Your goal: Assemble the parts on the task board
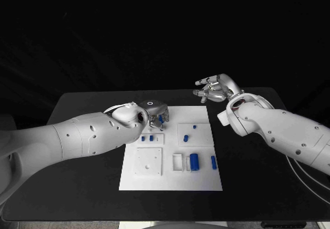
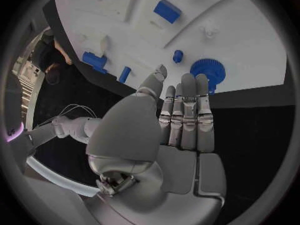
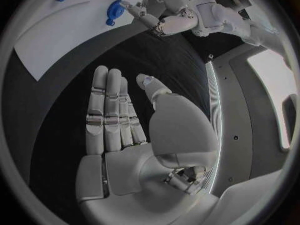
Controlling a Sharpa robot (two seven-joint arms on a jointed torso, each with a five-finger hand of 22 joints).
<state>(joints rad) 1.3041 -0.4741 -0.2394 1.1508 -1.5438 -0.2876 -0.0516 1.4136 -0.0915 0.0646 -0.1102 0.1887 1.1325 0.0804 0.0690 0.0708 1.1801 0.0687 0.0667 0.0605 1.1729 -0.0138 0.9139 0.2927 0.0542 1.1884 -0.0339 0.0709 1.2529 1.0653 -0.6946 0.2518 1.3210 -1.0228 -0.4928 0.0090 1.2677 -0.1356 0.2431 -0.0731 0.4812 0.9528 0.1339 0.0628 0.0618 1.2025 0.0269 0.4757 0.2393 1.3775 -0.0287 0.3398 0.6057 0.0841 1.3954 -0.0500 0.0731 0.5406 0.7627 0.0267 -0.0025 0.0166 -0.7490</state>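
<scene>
The board [image 1: 172,183] lay in the middle of the black surface [image 1: 82,200], with small blue parts spread over it: two pegs [image 1: 146,139] in a recess on the robot's left, a cylinder [image 1: 194,161] and a slim bar [image 1: 214,162] nearer the body, and a gear [image 2: 208,71] by the far edge.

The left hand [image 2: 181,115] hovered over that far edge, fingers straight and pressed side by side, holding nothing, with the gear just beyond its fingertips [image 2: 187,80]. The right hand [image 1: 216,89] hung above the bare surface past the board's far right corner, flat and empty in its own wrist view.

The parts looked like hard, light, smooth plastic: stiff, not fragile, but likely to slip or roll. The gear would best be pinched across its toothed rim, the cylinder across its middle.
</scene>
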